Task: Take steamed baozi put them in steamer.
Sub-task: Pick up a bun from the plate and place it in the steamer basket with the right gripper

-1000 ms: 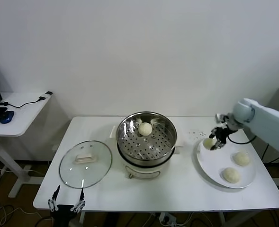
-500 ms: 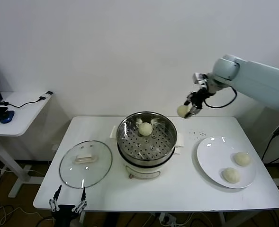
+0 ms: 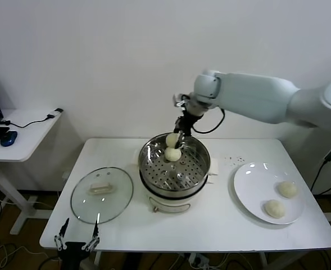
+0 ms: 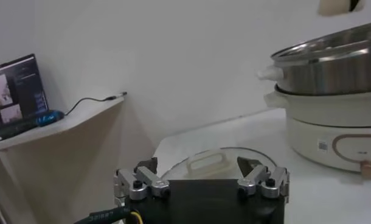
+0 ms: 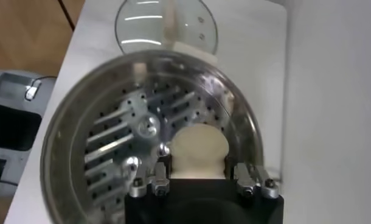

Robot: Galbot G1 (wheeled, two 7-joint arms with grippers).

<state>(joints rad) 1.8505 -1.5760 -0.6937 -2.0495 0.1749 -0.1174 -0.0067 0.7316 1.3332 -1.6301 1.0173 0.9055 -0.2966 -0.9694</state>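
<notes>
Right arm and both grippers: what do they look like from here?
The right arm has smooth, rounded pale blue-white shells, and a black cable loops at its wrist. The right gripper is black; in its wrist view it has silver metal finger links with screws. The left gripper matches: black body, silver links, dark tips.

Head view high, frontal; wrists close; all share steamer (image 3: 174, 163) (image 4: 331, 58) (image 5: 112, 146).

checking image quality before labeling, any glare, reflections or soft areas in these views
Head view: highlights on the steamer rim and streaks on the glass lid. Right wrist view: the steamer floor mirrors bright streaks; the held baozi looks soft up close. Left wrist view: the steamer wall shows banded reflections.
</notes>
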